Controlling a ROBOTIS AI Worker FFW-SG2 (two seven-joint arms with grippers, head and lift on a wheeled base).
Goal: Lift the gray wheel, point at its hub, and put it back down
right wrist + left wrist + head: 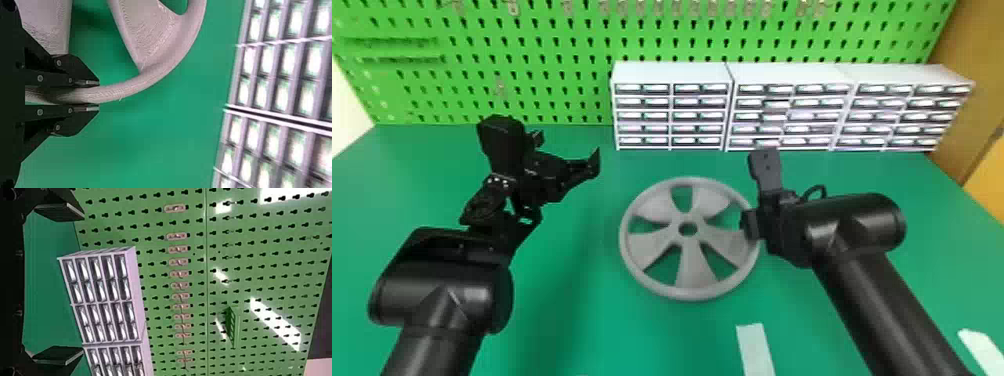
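In the head view, the gray wheel (689, 266) sat at the middle of the work area over a green worktop (557, 310), its five-spoked face up and its hub (688, 229) in plain sight; whether it touched the worktop could not be told. The right gripper (750, 225) was at the wheel's three o'clock, and in the right wrist view its jaws were clamped on the wheel's rim, one on each side. The left gripper (567, 149) hung at ten o'clock from the hub, well apart from the wheel, with its jaws spread wide and nothing between them. Three white drawer cabinets (672, 75) stood in a row from twelve to two o'clock beyond the wheel, in front of a green pegboard (557, 47) with metal hooks (178, 261) on it. One pale strip (755, 350) lay at five o'clock from the hub and another pale strip (984, 350) at four o'clock, farther out. The left wrist view showed a green bracket (233, 327) on the pegboard as well.
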